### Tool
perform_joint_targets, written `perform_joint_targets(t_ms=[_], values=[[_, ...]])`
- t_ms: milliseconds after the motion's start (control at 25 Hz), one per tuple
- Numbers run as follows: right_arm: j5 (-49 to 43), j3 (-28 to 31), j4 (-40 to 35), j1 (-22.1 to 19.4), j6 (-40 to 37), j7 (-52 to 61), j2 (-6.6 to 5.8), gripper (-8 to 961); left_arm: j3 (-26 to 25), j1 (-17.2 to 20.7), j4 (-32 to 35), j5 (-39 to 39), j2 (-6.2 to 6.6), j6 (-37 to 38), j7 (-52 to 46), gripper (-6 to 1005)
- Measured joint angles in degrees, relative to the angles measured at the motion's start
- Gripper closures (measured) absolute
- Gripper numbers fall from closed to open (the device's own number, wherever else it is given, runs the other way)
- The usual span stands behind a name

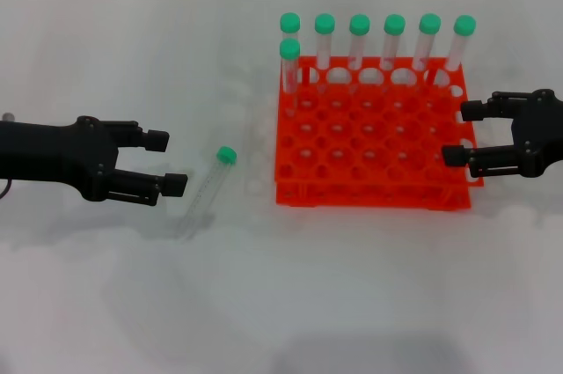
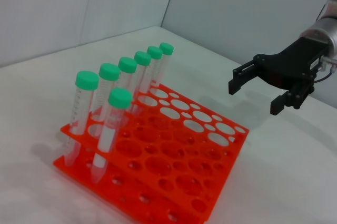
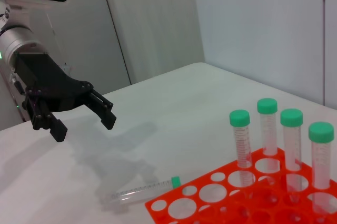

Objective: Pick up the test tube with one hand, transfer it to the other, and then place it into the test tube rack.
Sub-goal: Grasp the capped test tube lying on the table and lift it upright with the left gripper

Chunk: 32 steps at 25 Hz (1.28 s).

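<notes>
My black left gripper (image 1: 171,162), fingers apart, sits at 9 o'clock of the green-capped clear plastic tube (image 1: 209,188) lying on the white table (image 1: 352,286). My black right gripper (image 1: 464,135), fingers apart, sits at 3 o'clock of the orange-red plastic rack (image 1: 369,150).

The tube (image 1: 207,194) is clear smooth plastic with a green cap; the rack (image 1: 369,141) is glossy orange plastic; the table (image 1: 264,304) is matt white.

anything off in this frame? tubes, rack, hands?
One test tube lies flat on the table between the left hand and the test tube rack; seven others stand upright in the rack. Both hands are open and empty, the right hand beside the rack. Nothing spilled or damaged.
</notes>
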Motion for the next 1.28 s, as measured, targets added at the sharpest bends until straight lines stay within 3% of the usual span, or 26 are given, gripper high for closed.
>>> perform_joint_targets(t_ms=[720, 960, 1280], values=[[0.1, 0.0, 0.0, 0.1, 1.3, 0.0, 0.23, 149, 0.0, -0.6, 0.3, 0.3, 0.23, -0.6, -2.6, 116], [0.1, 0.0, 0.0, 0.0, 2.8, -0.1, 0.94, 149, 0.0, -3.8, 0.6, 6.9, 1.02, -2.1, -9.5, 117], [0.7, -0.2, 0.2, 0.0, 3.1, -0.2, 1.41, 150, 0.0, -8.3, 0.2, 15.9, 0.80, -5.6, -18.8, 117]])
